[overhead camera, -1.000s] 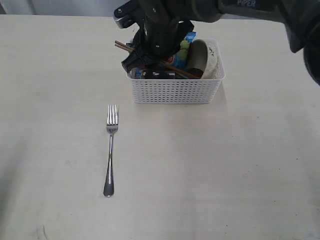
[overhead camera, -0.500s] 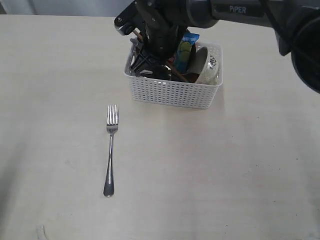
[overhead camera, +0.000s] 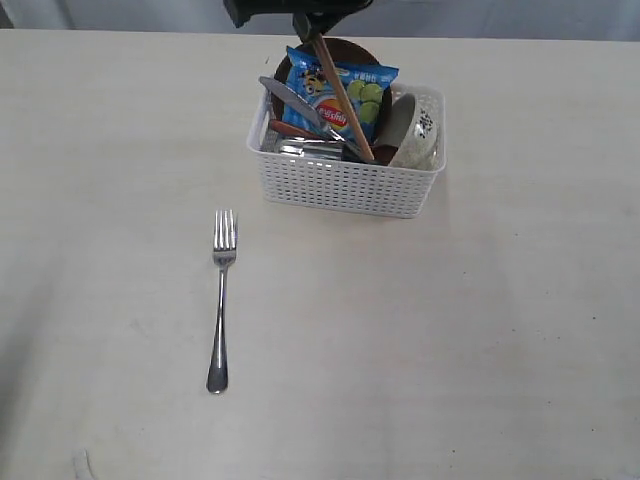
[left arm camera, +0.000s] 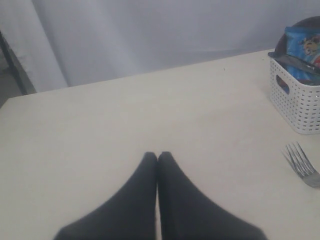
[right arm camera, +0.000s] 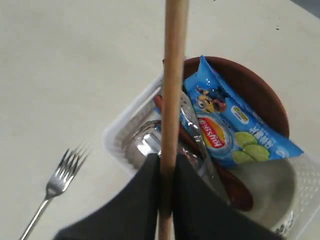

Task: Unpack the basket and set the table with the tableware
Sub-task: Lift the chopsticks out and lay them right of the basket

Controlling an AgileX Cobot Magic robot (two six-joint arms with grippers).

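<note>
The white basket stands at the back of the table. It holds a steel knife, a steel cup, a pale bowl, a reddish-brown plate and a dark red spoon. My right gripper, at the exterior view's top edge, is shut on the brown chopsticks. They slant down with their lower ends still inside the basket. A steel fork lies on the table to the front left. My left gripper is shut and empty, low over bare table.
A blue chip bag leans against the plate in the basket. The left wrist view shows the basket's end and the fork's tines to one side.
My right gripper closed on the chopsticks inside the basket and rose up and back, lifting their upper ends. The arm no longer covers the basket, which has turned slightly.
</note>
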